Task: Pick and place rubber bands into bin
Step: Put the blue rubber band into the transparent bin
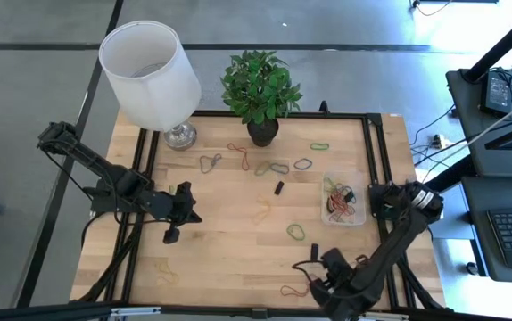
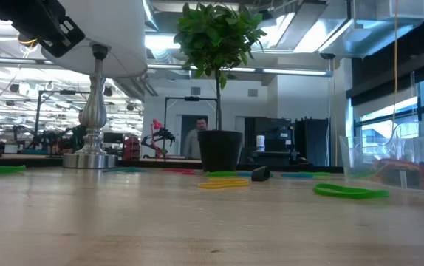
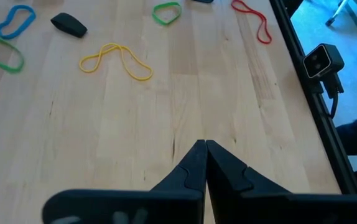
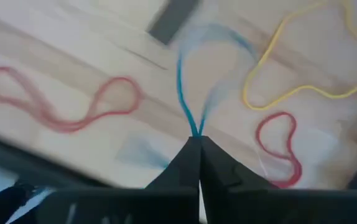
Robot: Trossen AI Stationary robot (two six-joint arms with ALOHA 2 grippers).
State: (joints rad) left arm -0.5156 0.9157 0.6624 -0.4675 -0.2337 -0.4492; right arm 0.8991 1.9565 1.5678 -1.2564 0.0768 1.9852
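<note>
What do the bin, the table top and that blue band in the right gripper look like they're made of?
The bin: clear, glossy plastic, judging by its see-through walls. The table top: pale wood with a matte finish; grain lines and plank seams show. The blue band, pinched in the shut right gripper: probably rubber, since it hangs as a thin, floppy loop.

No text, label, brand, number or sign can be read in any of the views. Some print may be carried by the devices at the right edge of the high view, but nothing there can be made out. In the low view, the room beyond the table is seen at the middle of the frame, and no lettering is legible in it.
</note>
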